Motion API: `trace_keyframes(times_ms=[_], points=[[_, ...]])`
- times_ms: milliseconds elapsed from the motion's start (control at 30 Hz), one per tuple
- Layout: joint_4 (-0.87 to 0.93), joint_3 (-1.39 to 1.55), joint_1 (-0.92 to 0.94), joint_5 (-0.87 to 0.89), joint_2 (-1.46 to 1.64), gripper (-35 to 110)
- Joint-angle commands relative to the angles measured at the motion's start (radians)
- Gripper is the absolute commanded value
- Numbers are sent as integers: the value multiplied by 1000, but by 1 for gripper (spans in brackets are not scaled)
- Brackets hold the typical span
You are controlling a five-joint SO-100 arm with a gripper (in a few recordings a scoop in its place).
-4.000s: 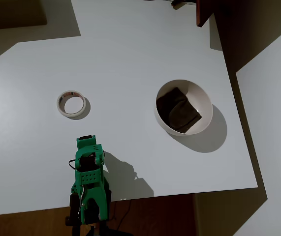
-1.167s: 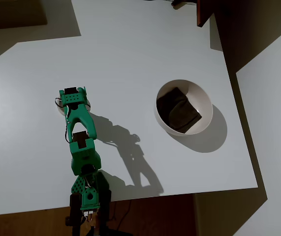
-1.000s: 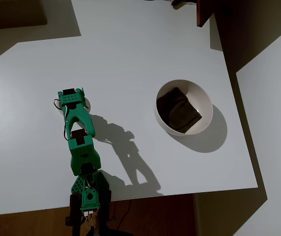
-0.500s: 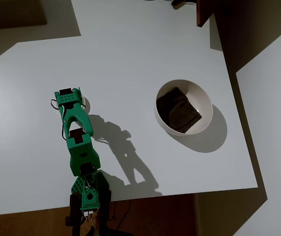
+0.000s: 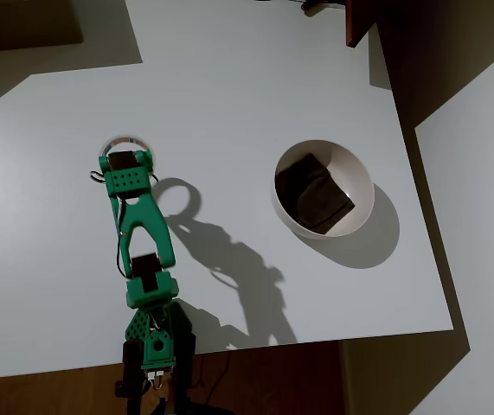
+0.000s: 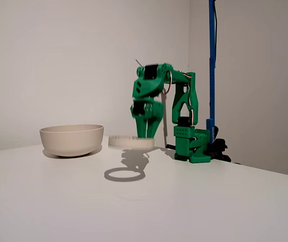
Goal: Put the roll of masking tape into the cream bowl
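Observation:
The roll of masking tape [image 5: 122, 140] is a small cream-white ring, hanging level above the table [image 5: 229, 86] at the left of the overhead view. Its ring-shaped shadow lies on the table below and to the right. In the fixed view the tape [image 6: 131, 142] floats clear of the surface, its near part blurred. My green gripper [image 6: 145, 135] is shut on the tape's rim nearest my base; from overhead the gripper [image 5: 125, 158] covers that part of the ring. The cream bowl [image 5: 360, 175] stands at the right with a dark brown pad [image 5: 313, 194] inside. In the fixed view the bowl [image 6: 72, 139] sits left of the tape.
The arm's base [image 5: 154, 344] is clamped at the table's near edge. A dark reddish post [image 5: 358, 21] stands at the far right corner, and the table's right edge drops away just beyond the bowl. A blue pole [image 6: 212, 65] rises behind the base.
The arm unfolded and reached out over the tape, which lay flat on the table. In the last half second the tape has come up off the surface in the gripper.

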Motion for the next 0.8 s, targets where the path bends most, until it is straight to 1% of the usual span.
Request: trace_keyframes(times_ms=[0,200,367,500,667,767], points=[[91,-87,43,17,341,-8],[189,-89,166,23,637,-8],[233,-124,353,-6,765,-8],[259,-249,535,-34,713,-8],[275,-497,759,-46,520,-8],[258,-634,862,-48,391,-8]])
